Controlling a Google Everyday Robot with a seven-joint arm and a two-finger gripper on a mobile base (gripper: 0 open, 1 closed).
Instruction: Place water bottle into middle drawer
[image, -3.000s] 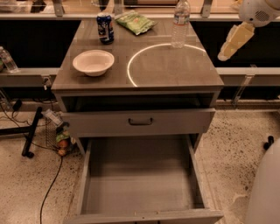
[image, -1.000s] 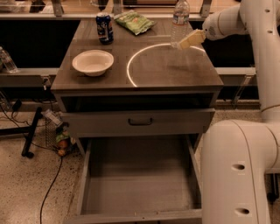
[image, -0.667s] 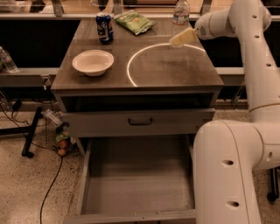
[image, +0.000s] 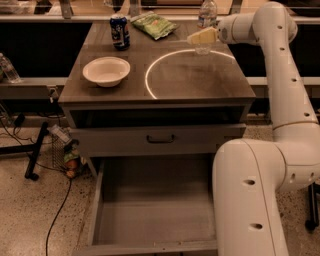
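- The water bottle (image: 207, 10) stands upright at the far right corner of the cabinet (image: 200, 85) top.
- My gripper (image: 199, 36) lies across the bottle's middle, in front of it; I cannot tell whether my jaws are spread or pinching it.
- The middle drawer (image: 155, 220) is pulled out low at the cabinet's front.
- A blue can (image: 119, 31) and a green bag (image: 154, 25) sit along the cabinet's far edge.

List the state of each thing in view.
Water bottle: upright, back right of cabinet top.
Gripper: at the bottle's lower half, in front of it.
Middle drawer: pulled open, empty.
Can: upright.
Bowl: upright, empty.
Bag: lying flat.
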